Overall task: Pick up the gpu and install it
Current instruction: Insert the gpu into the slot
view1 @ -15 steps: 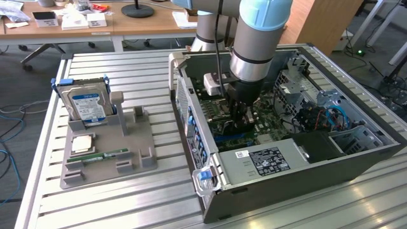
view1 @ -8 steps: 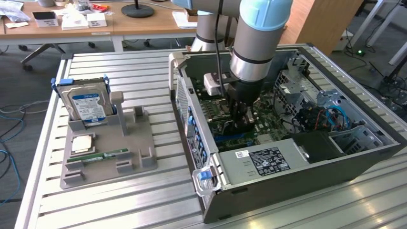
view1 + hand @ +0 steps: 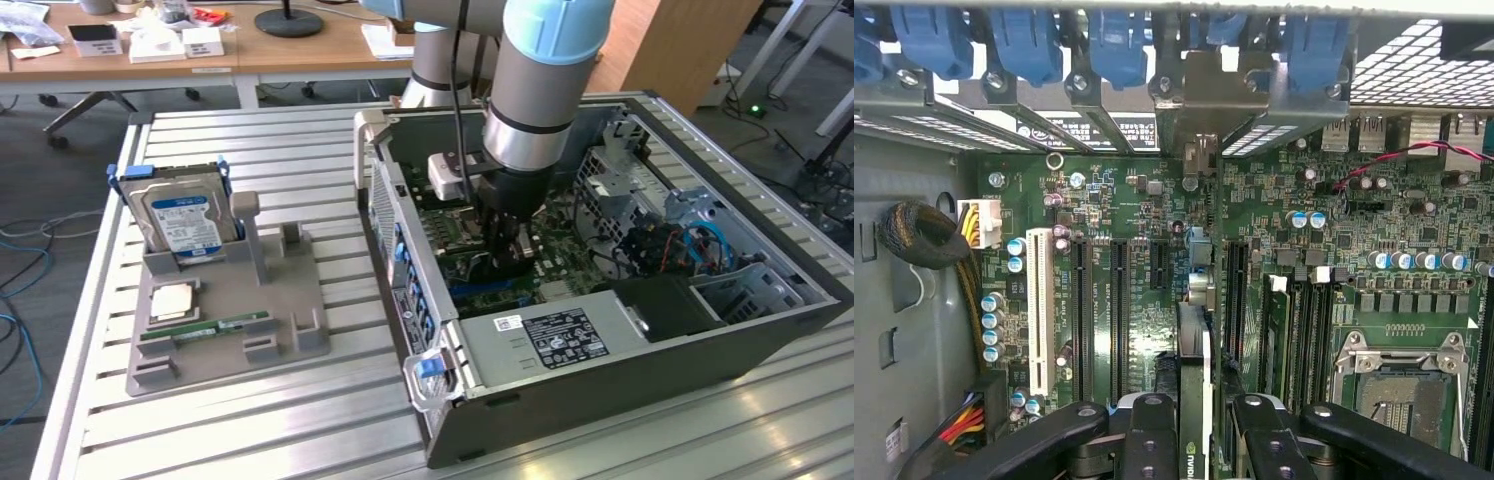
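My gripper (image 3: pixel 507 252) is lowered inside the open computer case (image 3: pixel 747 350), just above the green motherboard (image 3: pixel 1134 215). It is shut on the gpu (image 3: pixel 1194 360), which I see edge-on as a thin card running between the two black fingers (image 3: pixel 1152 440). The card stands upright, in line with the expansion slots. Its silver end bracket (image 3: pixel 1199 105) reaches the case's rear slot openings, under the blue latches (image 3: pixel 1024 40). I cannot tell whether the card's lower edge sits in a slot.
Black expansion slots (image 3: pixel 1119 310) and a white slot (image 3: pixel 1039 310) lie beside the card, with the CPU socket (image 3: pixel 1399 385) on the other side. A grey holder (image 3: pixel 227 330) at the exterior view's left carries a hard drive (image 3: pixel 187 215) and a RAM stick (image 3: pixel 220 326). The power supply (image 3: pixel 561 335) fills the case's near end.
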`<state>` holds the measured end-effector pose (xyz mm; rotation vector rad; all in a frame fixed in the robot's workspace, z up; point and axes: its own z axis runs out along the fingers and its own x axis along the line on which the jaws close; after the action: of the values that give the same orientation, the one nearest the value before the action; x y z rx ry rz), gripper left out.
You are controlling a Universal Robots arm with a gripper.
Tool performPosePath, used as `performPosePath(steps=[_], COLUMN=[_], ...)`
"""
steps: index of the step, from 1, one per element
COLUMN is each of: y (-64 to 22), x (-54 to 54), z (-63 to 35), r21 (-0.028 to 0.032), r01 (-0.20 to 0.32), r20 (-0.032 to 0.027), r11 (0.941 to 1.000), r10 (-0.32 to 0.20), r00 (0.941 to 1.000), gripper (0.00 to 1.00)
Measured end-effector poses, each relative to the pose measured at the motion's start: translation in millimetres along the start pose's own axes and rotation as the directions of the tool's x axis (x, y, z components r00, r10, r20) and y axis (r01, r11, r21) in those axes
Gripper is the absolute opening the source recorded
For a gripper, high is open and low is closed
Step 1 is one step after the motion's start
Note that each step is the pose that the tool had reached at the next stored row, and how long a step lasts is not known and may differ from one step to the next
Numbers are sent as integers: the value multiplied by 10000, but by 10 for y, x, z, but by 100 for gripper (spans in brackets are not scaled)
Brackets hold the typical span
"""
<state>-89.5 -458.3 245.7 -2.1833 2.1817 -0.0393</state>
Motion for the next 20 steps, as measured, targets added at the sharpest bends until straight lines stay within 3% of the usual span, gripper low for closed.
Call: performPosePath(steps=[7, 20], y=[-2, 9], x=[0, -1], z=[0, 0], r21=[2, 68], r01=[17, 121], r20=[1, 6], r11=[10000, 9999], r10=[-17, -121], r00=[10000, 9999], gripper=[26, 26])
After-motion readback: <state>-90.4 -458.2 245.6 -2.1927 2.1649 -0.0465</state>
